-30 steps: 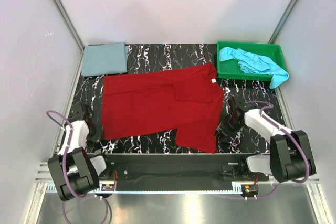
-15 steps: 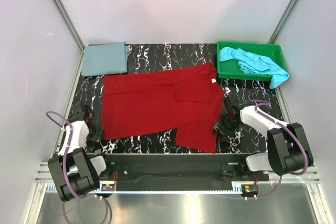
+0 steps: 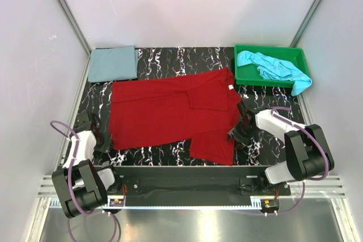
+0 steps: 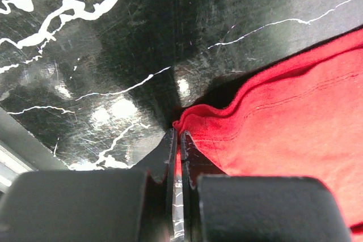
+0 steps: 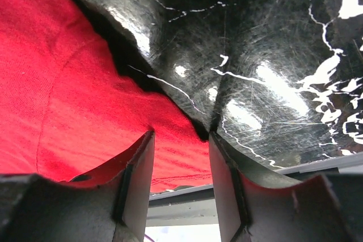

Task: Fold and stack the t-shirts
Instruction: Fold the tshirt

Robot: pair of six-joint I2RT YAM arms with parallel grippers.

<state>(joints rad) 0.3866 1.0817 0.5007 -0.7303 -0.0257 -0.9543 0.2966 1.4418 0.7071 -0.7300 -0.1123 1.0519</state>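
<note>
The deep red t-shirt (image 3: 170, 114) lies spread across the black marbled table. My left gripper (image 3: 104, 141) is at its near left corner, shut on the red hem (image 4: 187, 122), a thin strip of cloth between the jaws. My right gripper (image 3: 233, 138) is open at the shirt's near right edge, jaws straddling the red cloth edge (image 5: 181, 151). The grey-blue t-shirt (image 3: 113, 63) lies folded at the far left corner. The turquoise t-shirt (image 3: 272, 67) is crumpled in the green tray, one end hanging over the right rim.
The green plastic tray (image 3: 243, 76) stands at the far right. White walls close in the table (image 3: 170, 58) on three sides. A metal rail runs along the near edge by the arm bases.
My right gripper has moved left, from beside the shirt onto its near right edge. The left gripper and the shirts have stayed put.
</note>
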